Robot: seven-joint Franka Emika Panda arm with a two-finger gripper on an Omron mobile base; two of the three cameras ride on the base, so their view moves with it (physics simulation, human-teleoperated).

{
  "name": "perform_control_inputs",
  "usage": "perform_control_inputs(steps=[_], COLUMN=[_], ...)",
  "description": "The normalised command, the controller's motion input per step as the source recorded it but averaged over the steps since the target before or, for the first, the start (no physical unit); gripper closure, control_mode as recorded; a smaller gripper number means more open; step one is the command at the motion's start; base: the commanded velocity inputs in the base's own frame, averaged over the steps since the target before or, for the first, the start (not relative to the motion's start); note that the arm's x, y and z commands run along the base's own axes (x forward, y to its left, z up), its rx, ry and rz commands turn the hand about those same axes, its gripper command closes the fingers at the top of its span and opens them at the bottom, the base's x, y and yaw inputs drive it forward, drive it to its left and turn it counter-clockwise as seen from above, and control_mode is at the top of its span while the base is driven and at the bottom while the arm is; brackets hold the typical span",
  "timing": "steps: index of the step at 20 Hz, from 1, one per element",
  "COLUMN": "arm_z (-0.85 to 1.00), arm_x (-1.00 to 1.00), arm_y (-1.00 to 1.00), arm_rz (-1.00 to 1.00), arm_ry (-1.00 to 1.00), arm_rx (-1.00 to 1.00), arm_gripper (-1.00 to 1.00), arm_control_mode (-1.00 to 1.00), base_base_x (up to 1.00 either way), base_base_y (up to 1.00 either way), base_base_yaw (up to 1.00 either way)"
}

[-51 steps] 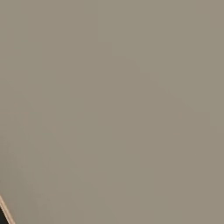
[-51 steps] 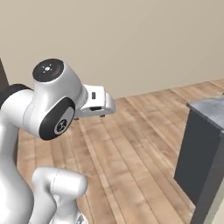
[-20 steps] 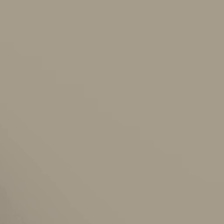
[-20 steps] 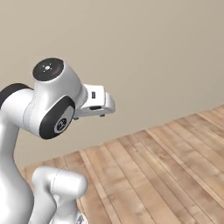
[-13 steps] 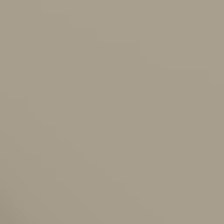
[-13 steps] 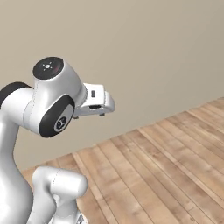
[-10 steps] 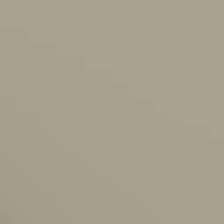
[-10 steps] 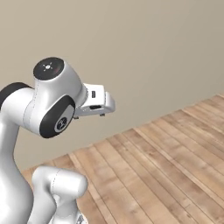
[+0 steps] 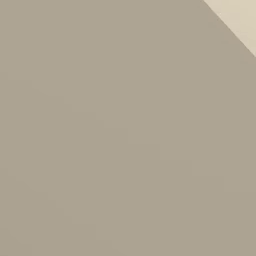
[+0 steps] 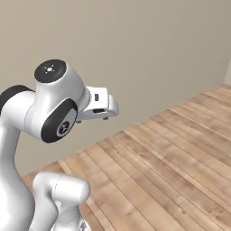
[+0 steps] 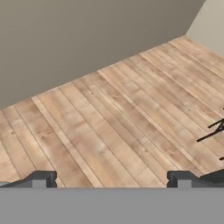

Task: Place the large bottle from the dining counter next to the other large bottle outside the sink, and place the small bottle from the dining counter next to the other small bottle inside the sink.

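Wide apart stand the gripper [image 11: 111, 178]'s two small dark finger tips, blocky and squared at their ends, one low at the left and one low at the right of the hand view, with bare floor between them and nothing in their grasp. Beneath them runs a wooden floor [image 11: 131, 118] of long narrow planks in warm tan and honey tones, streaked with darker grain and laid on a slant across the view. Beyond the planks rises a plain matte beige wall [image 11: 87, 35], smooth and without texture, meeting a paler wall at a corner in the upper right. At the right edge of the hand view a few thin dark bars [image 11: 214, 131] cross the floor; what they belong to cannot be told. From the right base camera the glossy white arm [image 10: 49, 113] shows rounded, bulbous joints with dark circular caps, its boxy white hand pointing right before the same wall [image 10: 149, 54] and floor [image 10: 171, 171]. From the left base camera comes flat grey-beige with a lighter cream wedge at the top right. Where the bottles, sink and dining counter are cannot be told.
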Motion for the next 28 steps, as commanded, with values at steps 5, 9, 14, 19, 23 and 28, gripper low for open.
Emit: perform_control_inputs(steps=[5, 9, 14, 19, 23, 28], arm_z=[0.00, 0.00, 0.00, 0.00, 0.00, 0.00], arm_x=[0.00, 0.00, 0.00, 0.00, 0.00, 0.00], arm_y=[0.00, 0.00, 0.00, 0.00, 0.00, 0.00], arm_rz=[0.00, 0.00, 0.00, 0.00, 0.00, 0.00], arm_ry=[0.00, 0.00, 0.00, 0.00, 0.00, 0.00], arm_rx=[0.00, 0.00, 0.00, 0.00, 0.00, 0.00], arm_gripper=[-1.00, -1.00, -1.00, -1.00, -1.00, -1.00], arm_control_mode=[1.00, 1.00, 1.00, 1.00, 1.00, 1.00], base_base_x=[0.00, 0.00, 0.00, 0.00, 0.00, 0.00], base_base_y=[0.00, 0.00, 0.00, 0.00, 0.00, 0.02], base_base_yaw=[-0.25, -0.25, -0.25, -0.25, -0.25, -0.25])
